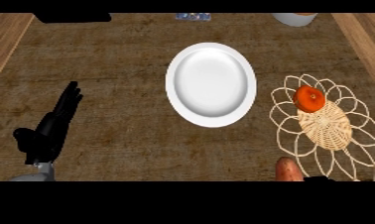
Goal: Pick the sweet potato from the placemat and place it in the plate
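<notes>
Head view: one sweet potato [288, 169], a reddish-brown, smooth, elongated lump, stands at the lower right edge of the frame, against the looped lower-left rim of the single straw-coloured woven placemat [327, 128]. One round orange-red fruit [309, 98] lies on that mat. One glossy white plate [211, 84] sits at centre on the mottled brown counter [124, 69]. The left hand [47, 129], lower left, has straight fingers held together. The right hand [316, 179] is a black sliver; its state cannot be told.

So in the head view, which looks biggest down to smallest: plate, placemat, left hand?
1. Placemat, though the view's right edge cuts it.
2. Plate.
3. Left hand, long but narrow.
</notes>
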{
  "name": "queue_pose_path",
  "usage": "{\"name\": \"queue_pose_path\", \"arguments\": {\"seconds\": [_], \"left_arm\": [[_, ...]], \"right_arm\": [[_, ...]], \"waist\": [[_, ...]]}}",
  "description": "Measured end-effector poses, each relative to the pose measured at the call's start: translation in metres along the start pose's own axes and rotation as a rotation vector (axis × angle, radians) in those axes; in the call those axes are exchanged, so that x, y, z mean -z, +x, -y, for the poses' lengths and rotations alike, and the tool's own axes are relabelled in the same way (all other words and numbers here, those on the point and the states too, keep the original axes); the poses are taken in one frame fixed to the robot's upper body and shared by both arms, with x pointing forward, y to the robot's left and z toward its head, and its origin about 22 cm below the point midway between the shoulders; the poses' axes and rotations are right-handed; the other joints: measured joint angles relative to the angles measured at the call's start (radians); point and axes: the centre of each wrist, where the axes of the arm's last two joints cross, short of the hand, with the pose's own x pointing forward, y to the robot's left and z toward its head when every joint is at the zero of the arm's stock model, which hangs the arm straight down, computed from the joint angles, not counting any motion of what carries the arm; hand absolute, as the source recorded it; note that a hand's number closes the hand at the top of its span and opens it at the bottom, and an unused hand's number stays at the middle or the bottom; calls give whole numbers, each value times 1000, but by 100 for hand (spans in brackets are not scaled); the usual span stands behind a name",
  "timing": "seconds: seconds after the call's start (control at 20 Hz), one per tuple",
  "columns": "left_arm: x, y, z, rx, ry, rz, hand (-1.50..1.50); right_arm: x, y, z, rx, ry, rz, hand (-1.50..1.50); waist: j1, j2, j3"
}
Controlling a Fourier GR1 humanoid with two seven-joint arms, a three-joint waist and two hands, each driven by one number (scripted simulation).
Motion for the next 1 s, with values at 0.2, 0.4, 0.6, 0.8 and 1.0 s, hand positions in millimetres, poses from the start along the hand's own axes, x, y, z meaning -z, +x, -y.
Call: {"name": "queue_pose_path", "arguments": {"seconds": [0.2,0.4,0.6,0.8,1.0], "left_arm": [[2,2,1,5,-16,10,0],[6,5,9,-7,-28,17,0],[12,11,14,-3,-36,25,0],[19,17,18,0,-52,39,0],[21,18,21,-4,-64,42,0]], "right_arm": [[-17,21,25,11,-102,73,150],[-28,42,38,44,-159,138,150],[-28,47,40,30,-190,211,150],[-18,58,38,47,-158,231,150],[-3,76,27,63,-122,227,150]], "waist": [[13,4,1],[30,10,3],[43,15,4],[59,22,5],[74,27,6]]}}
